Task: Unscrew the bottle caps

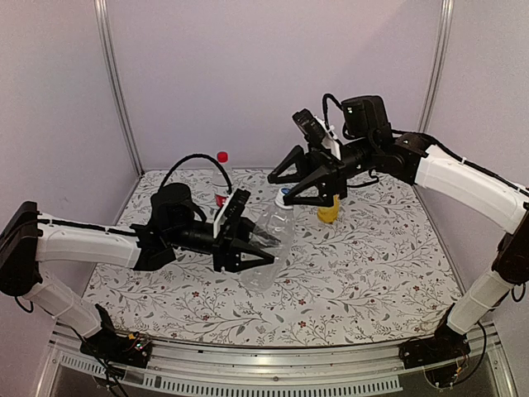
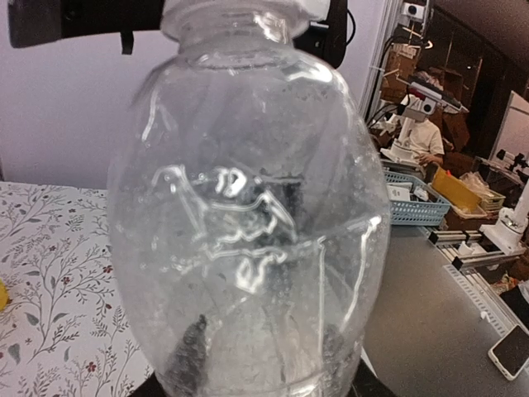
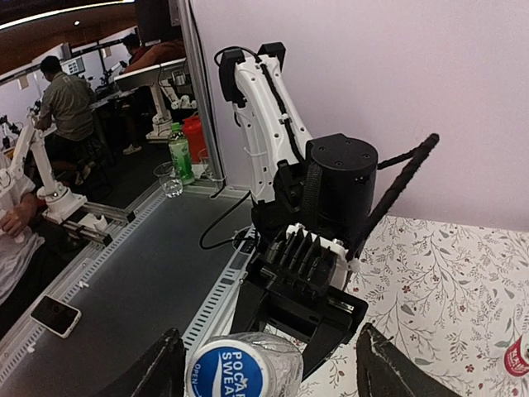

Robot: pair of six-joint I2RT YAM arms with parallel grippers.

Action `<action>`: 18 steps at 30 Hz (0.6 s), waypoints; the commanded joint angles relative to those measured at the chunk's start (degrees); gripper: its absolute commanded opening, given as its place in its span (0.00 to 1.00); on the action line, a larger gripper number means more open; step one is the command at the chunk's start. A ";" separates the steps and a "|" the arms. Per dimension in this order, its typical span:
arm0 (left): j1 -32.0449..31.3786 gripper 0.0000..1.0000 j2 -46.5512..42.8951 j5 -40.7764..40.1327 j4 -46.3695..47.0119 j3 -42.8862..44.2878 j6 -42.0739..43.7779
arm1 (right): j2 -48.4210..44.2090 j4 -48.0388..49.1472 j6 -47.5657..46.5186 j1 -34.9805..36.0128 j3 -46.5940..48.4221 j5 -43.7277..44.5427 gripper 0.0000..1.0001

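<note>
three bottles are showing in the top view: a clear unlabelled bottle just left of the middle, a red-labelled bottle standing upright behind it, and a yellow bottle right of centre, mostly hidden by the right gripper. two caps are showing: a red cap sitting on the red-labelled bottle, and a blue cap sitting on the neck of the clear unlabelled bottle at the bottom of the right wrist view. the yellow bottle's top is hidden, so its cap cannot be counted. two arms are working over the flowered counter. the left arm is reaching in from the left edge with its forearm lying nearly level, and the left gripper is pinching the clear unlabelled bottle around its body, holding it tilted with the neck pointing up and to the right. the right arm is rising from the lower right corner, bending at the right edge and sloping in toward the upper middle. its gripper is pointing down and left at the neck, with fingers spread on either side of the blue cap and gaps showing on both sides.
</note>
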 commanded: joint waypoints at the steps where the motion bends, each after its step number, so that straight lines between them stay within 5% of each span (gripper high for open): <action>1: 0.18 0.35 -0.16 -7.06 -2.79 1.94 1.80 | -0.31 0.32 2.73 -1.14 1.43 4.65 0.78; 5: 0.11 0.35 -0.69 -17.32 -5.62 2.74 1.88 | -2.91 5.83 11.63 -1.16 -0.01 13.28 0.92; 11: -2.22 0.36 -1.24 -37.06 -8.45 4.24 0.29 | -6.71 14.89 30.98 -0.84 -3.27 32.18 0.91; 18: -7.34 0.36 -0.49 -53.15 -10.83 6.48 3.13 | -3.80 12.04 34.09 0.90 -0.67 43.95 0.91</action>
